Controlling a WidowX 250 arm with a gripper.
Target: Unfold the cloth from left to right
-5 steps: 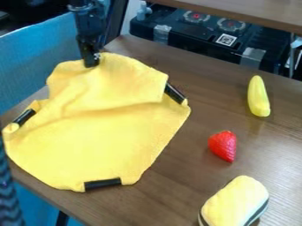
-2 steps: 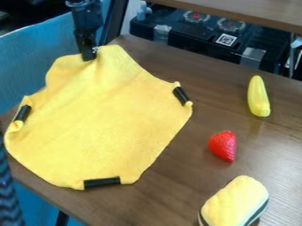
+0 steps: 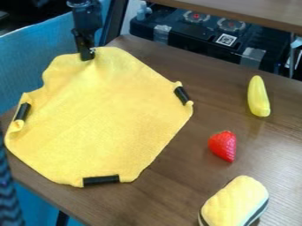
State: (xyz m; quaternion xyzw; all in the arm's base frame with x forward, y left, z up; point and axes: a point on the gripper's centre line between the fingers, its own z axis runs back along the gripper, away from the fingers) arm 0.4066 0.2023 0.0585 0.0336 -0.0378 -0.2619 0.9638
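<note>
Cloth lay mostly spread, hand clamped on its far edge, & needed slow lowering w/ light tension b4 release.

- Main lane: you are seeing bare tabletop running between the yellow cloth and the strawberry.
- Upper passage: the tabletop is widening for you between the cloth's upper-right edge and the yellow elongated toy.
- Right-hand obstacles: the strawberry is lying between your other two, that toy above and the dark-banded yellow object below.
- Side gap: you are having free space between strawberry and toy.
- Far boundary: black equipment is standing beyond your table edge.
</note>
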